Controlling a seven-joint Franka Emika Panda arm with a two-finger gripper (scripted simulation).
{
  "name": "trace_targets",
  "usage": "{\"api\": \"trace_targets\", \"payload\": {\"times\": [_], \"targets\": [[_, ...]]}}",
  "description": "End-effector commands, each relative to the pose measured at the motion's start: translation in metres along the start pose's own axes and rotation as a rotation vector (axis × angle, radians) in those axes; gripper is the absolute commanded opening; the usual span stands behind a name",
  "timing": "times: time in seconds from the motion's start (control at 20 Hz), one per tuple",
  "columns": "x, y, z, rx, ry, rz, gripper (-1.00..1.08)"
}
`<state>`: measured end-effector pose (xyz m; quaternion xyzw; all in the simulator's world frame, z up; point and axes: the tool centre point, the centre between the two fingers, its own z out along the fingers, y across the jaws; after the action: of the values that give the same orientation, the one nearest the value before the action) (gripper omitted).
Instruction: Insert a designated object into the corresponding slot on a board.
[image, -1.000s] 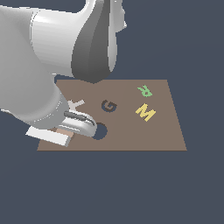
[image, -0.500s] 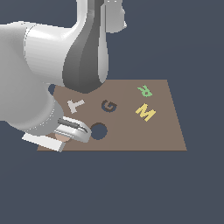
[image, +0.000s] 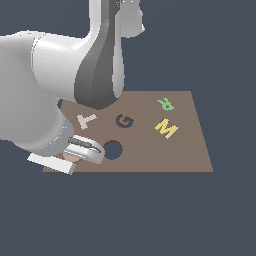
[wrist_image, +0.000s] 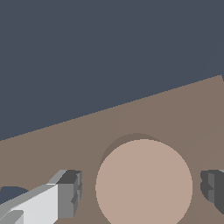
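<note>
The pinkish-tan round disc (wrist_image: 143, 183) lies flat on the brown board (image: 185, 150) near its front corner at the exterior view's left. In the exterior view only a sliver of the disc (image: 70, 157) shows under the hand. My gripper (wrist_image: 142, 190) is low over it and open, with one finger (wrist_image: 68, 194) on each side and a gap between each pad and the disc's rim. The slot (image: 113, 150), a dark round hole, lies a short way toward the exterior view's right of the gripper (image: 75, 153) and is uncovered.
Raised on the board are a grey T (image: 87, 120), a dark G (image: 124, 121), a green R (image: 165, 104) and a yellow M (image: 166, 128). The bulky arm (image: 60, 90) hangs over the board's left part. Around the board lies dark floor.
The hand has slid a little from over the hole's left edge toward the exterior view's left and front, uncovering the rest of the slot. It now sits at the board's left front corner.
</note>
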<state>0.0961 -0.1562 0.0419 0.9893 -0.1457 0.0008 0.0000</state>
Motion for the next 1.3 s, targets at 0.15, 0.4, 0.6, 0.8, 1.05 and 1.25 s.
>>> {"api": "trace_targets", "payload": {"times": [0.15,0.4,0.6,0.8,1.05,1.25], "targets": [[-0.001,0.0,0.012,0.0,-0.002,0.0,1.0],[-0.001,0.0,0.012,0.0,-0.002,0.0,-1.0],[-0.001,0.0,0.012,0.0,-0.002,0.0,-1.0],[-0.001,-0.001,0.011,0.0,-0.002,0.0,-1.0],[-0.004,-0.004,0.011,0.0,-0.001,0.021,-1.0],[-0.009,-0.011,0.01,0.0,-0.001,0.059,-1.0]]}}
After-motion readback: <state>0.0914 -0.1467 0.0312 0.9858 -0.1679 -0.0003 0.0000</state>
